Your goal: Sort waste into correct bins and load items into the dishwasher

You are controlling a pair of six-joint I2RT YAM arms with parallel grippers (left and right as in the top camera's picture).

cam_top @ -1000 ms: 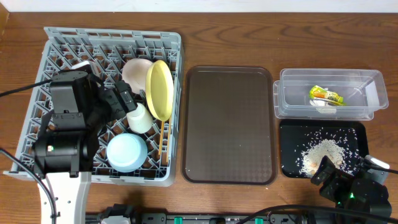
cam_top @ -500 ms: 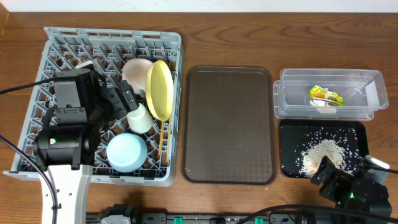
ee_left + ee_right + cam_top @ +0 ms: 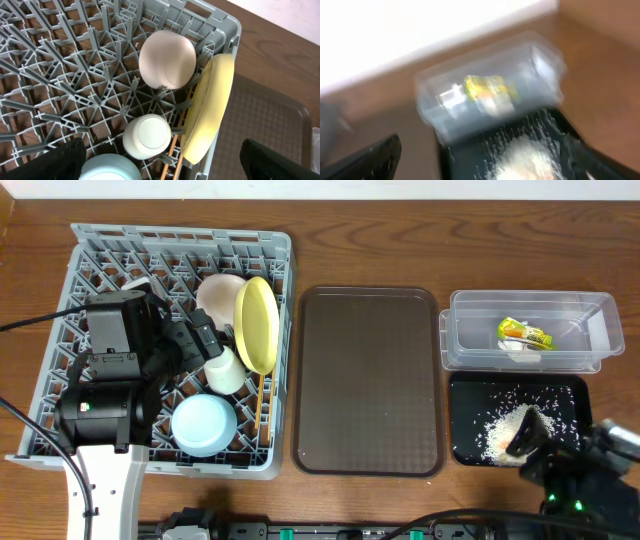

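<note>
The grey dish rack (image 3: 100, 240) holds the pale yellow plate (image 3: 257, 323) on edge, an upturned white bowl (image 3: 218, 295), a small pale cup (image 3: 225, 370), a light blue bowl (image 3: 204, 423) and wooden chopsticks (image 3: 259, 405). My left gripper (image 3: 200, 340) hovers over them, open and empty (image 3: 165, 167). The left wrist view shows the plate (image 3: 210, 110), bowl (image 3: 167, 57) and cup (image 3: 147, 136). The clear tub (image 3: 600, 330) holds the snack wrapper (image 3: 525, 333) and white scraps (image 3: 515, 348). The black tray (image 3: 470, 395) holds rice (image 3: 505, 430). My right gripper (image 3: 565, 442) is open and empty over the rice.
The brown serving tray (image 3: 368, 380) lies between the rack and the bins. The right wrist view is blurred but shows the tub (image 3: 540, 80), wrapper (image 3: 487, 87) and rice (image 3: 535, 155). A cable runs from the left arm across the rack's left side.
My right gripper has moved up over the black tray, and its view is motion-blurred. My left arm shifted slightly a second ago and has held still since.
</note>
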